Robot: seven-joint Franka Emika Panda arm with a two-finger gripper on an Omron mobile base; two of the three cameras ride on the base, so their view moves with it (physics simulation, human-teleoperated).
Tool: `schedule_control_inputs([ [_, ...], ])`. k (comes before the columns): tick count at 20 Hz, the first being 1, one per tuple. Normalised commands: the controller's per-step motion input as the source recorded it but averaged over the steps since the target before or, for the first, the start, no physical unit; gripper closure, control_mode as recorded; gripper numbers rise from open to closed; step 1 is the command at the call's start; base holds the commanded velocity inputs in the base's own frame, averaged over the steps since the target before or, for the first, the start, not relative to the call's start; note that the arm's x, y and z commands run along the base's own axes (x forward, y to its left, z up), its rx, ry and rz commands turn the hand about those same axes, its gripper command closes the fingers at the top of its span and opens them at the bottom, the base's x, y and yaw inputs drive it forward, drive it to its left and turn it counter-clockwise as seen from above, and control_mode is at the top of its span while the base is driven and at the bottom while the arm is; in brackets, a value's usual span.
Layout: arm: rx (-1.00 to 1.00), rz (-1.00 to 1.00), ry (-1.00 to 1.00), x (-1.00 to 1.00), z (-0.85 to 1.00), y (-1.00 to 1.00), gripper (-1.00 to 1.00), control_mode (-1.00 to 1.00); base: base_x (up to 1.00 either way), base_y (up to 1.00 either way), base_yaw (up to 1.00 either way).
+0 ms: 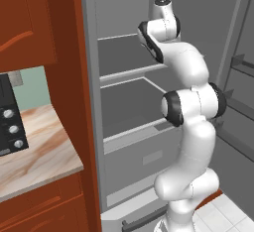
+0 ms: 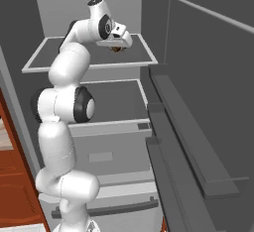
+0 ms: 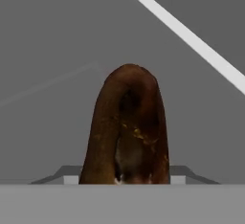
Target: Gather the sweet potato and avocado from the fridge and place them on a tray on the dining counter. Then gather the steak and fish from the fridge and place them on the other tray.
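The tool (image 2: 117,46) hung over the fridge (image 2: 59,8) shelf's front right corner. Its jaws flanked the sweet potato (image 3: 128,127); a firm grip could not be told.

Red-brown wooden cabinets (image 1: 30,23) flank a marbled wall counter (image 1: 39,156) (teal wall (image 1: 32,85) behind).

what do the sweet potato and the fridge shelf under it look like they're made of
Sweet potato: organic, rough matte skin, mottled reddish-brown with yellowish flecks. Fridge shelf: smooth dark grey panel with a pale rim, probably plastic or glass; the flat rendering leaves that open.
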Motion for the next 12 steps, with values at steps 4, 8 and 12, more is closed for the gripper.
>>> schedule_control_inputs([
  [4, 0.0, 0.0, -0.28, -1.0, -0.24, 0.0, 1.0, -1.0, 0.0, 0.0, 0.0],
  [8, 0.01, -0.01, -0.24, -1.0, -0.07, 0.0, 1.0, -1.0, 0.0, 0.0, 0.0],
  [12, 0.05, 0.0, -0.19, -1.0, 0.02, 0.0, 1.0, -1.0, 0.0, 0.0, 0.0],
])
